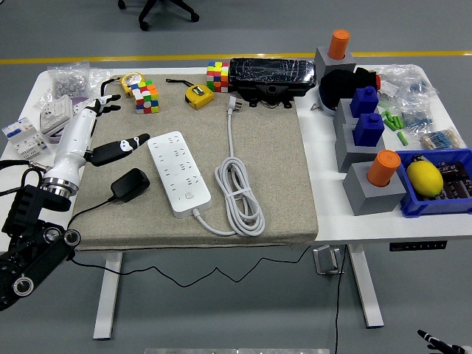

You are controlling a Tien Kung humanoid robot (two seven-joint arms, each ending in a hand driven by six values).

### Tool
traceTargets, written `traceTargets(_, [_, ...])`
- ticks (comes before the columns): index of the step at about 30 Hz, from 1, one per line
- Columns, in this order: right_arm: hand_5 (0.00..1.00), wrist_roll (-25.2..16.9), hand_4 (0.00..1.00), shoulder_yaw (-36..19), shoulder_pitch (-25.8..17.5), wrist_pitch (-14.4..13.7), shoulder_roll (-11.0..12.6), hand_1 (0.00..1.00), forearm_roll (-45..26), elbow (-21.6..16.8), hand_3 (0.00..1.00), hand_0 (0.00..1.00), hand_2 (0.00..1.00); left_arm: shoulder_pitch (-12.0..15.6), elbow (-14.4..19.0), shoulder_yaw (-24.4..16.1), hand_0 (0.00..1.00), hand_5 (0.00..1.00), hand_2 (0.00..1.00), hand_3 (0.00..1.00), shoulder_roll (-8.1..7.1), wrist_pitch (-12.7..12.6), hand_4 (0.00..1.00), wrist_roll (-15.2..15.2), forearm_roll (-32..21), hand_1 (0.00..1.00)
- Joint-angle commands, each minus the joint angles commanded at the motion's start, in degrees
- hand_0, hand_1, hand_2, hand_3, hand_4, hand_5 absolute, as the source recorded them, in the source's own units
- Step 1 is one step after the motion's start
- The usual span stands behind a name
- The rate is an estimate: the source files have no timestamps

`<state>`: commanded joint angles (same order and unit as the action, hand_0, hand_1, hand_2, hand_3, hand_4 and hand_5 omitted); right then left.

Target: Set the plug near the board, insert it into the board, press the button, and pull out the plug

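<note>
Right of the mat (280, 162), blue bin (436, 202) holds a lemon (424, 178).

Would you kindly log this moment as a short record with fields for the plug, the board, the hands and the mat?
plug: black power adapter plug lying on the mat, left of the board, not inserted
board: white multi-socket power strip, its own white cable coiled to its right
left hand: white-and-black five-fingered left hand raised above the plug, fingers spread, holding nothing
right hand: only the fingertips in view
mat: beige fabric mat covering the white table's middle
</note>
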<state>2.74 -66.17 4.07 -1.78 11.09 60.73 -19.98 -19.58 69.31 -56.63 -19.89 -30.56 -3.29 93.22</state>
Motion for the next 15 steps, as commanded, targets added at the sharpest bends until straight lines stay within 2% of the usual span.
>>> traceTargets(4, [0.556, 0.0, 0.989, 0.2, -0.2, 0.0, -0.3, 0.646, -0.1, -0.1, 0.563, 0.651, 0.638, 0.8, 0.2, -0.5, 0.746, 0.526, 0.736, 0.791, 0.05, -0.1, 0.991, -0.2, 0.0, 0.752])
traceTargets(12, [0.556, 0.0, 0.987, -0.1, -0.5, 0.0, 0.7, 0.646, -0.5, 0.0, 0.563, 0.650, 0.637, 3.4, -0.1, -2.2, 0.742, 0.526, 0.737, 0.790, 1.69, 0.2, 0.982, 0.0, 0.3, 0.753])
traceTargets(15, [0.556, -0.1, 0.988, -0.2, -0.6, 0.1, 1.0, 0.646, -0.6, -0.1, 0.563, 0.651, 0.638, 3.4, -0.2, -2.1, 0.745, 0.527, 0.736, 0.789, 1.82, 0.5, 0.978, 0.3, 0.4, 0.751])
